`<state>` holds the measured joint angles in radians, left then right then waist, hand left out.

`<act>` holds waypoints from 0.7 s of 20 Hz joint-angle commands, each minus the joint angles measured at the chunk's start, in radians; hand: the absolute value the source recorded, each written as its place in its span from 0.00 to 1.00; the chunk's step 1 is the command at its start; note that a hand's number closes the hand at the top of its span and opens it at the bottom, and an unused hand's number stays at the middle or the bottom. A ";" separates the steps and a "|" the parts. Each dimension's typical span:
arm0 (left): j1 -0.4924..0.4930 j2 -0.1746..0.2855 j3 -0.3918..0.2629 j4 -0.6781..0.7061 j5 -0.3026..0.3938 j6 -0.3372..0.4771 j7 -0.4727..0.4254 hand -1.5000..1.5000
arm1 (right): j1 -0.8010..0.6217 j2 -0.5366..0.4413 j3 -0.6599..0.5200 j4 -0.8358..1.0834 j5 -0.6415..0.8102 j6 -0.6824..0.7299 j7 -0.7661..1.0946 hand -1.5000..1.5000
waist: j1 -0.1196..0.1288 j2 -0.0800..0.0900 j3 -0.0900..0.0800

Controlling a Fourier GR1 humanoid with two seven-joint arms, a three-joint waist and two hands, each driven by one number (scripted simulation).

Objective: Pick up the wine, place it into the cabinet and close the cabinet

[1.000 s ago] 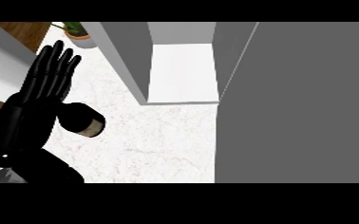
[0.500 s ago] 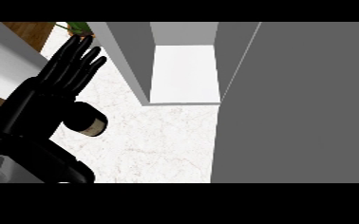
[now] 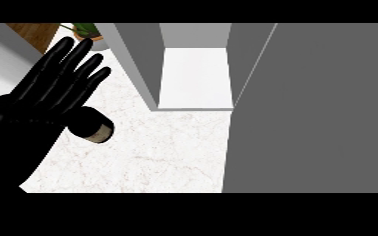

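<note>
The wine bottle (image 3: 94, 129) stands on the white marble counter (image 3: 162, 150) at the left, seen from above as a dark cylinder with a pale label near its base. My left hand (image 3: 55, 92) hovers over and just left of it, open with straight fingers pointing up and right, and my forearm hides the bottle's left side. The cabinet (image 3: 196, 77) stands open at the middle top, showing a white shelf between grey walls. Its grey door (image 3: 303, 110) is swung out and fills the right side. My right hand does not show.
A potted plant (image 3: 88, 30) sits at the counter's far left corner beside a strip of wood (image 3: 29, 32). A pale grey surface (image 3: 13, 55) borders the left edge. Bare counter lies between the bottle and the cabinet door.
My left hand has moved right and slightly up, now covering more of the counter above the bottle. The bottle and the cabinet have not moved.
</note>
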<state>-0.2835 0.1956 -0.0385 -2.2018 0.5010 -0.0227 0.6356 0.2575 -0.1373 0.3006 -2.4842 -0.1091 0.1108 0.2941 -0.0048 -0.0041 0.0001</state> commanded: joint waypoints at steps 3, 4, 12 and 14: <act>-0.005 0.001 -0.004 -0.134 0.000 0.095 0.134 0.00 | -0.016 0.007 0.045 -0.151 0.035 -0.046 0.120 0.00 | 0.004 0.001 0.000; -0.075 0.000 -0.018 -0.128 -0.009 0.149 0.187 0.00 | 0.040 -0.002 0.050 -0.197 0.028 -0.040 0.102 0.00 | -0.004 -0.001 0.000; 0.011 -0.006 -0.032 -0.172 -0.090 0.138 0.147 0.00 | 0.031 -0.008 0.071 -0.200 0.024 -0.058 0.144 0.00 | -0.001 0.001 0.000; 0.028 0.047 0.111 -0.199 0.050 0.091 0.170 0.00 | 0.046 -0.010 0.068 -0.219 0.030 -0.063 0.118 0.00 | 0.000 0.000 -0.001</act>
<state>-0.3064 0.2139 -0.0158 -2.3361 0.4691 0.1114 0.8109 0.2463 -0.1357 0.3561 -2.5105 -0.0792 0.0585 0.3576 -0.0058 -0.0045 0.0000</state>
